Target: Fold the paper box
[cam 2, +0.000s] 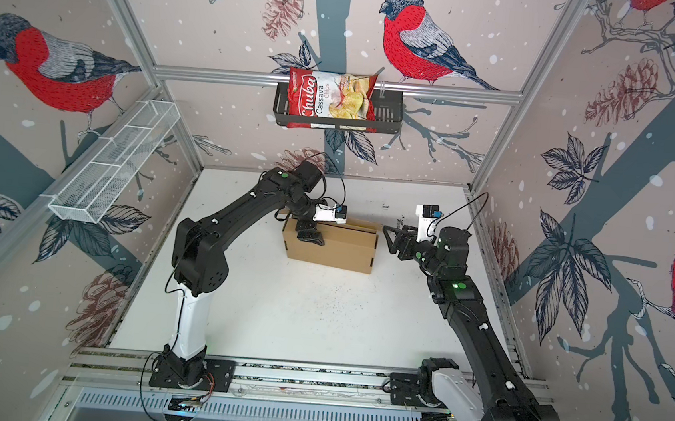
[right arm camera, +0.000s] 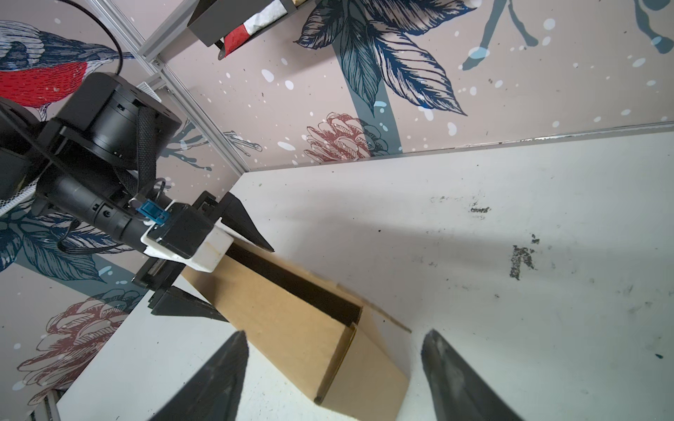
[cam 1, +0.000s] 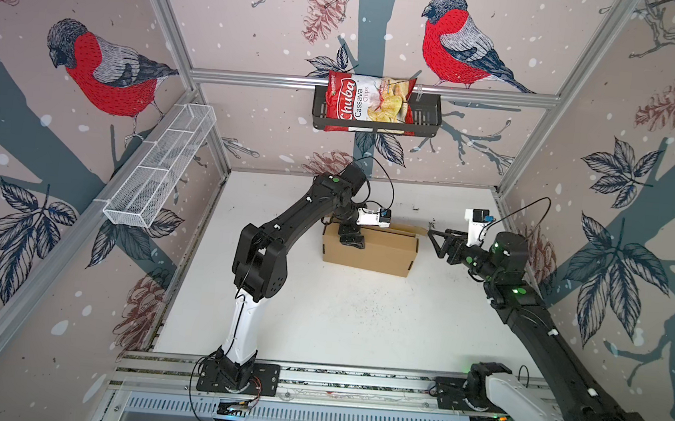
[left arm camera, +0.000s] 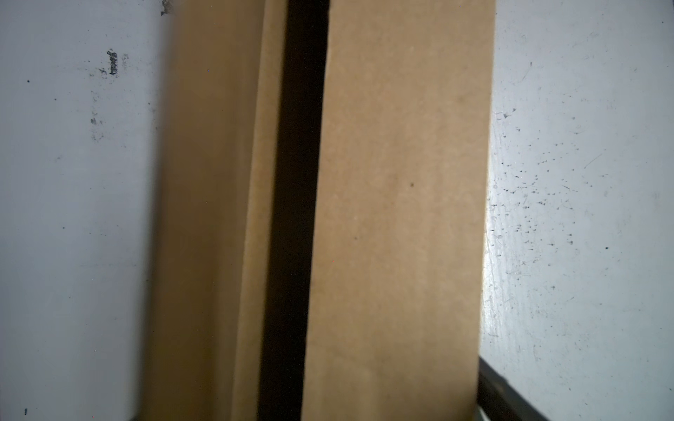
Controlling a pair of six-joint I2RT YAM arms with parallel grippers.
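1. White, scuffed surface (cam 1: 359, 326) inside bird-patterned walls.
2. Plain brown cardboard paper box (cam 1: 369, 252), rectangular, top gaping, stands toward the back.
3. Left gripper (cam 1: 350, 241) spread astride its top; right gripper (cam 1: 435, 241) spread beside its end.

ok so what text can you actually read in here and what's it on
"Chuba": brand name on the red chips bag in the black basket on the back wall
"Cassava Chips": same bag, beside the brand
Small print near the bag's top edge: too small to read
Paper box: no print visible
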